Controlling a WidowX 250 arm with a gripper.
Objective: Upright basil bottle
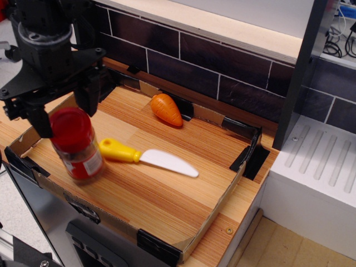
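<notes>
Hand (62,111) fingers spread astride the blurred, nearly upright basil bottle (77,146), red cap up
</notes>
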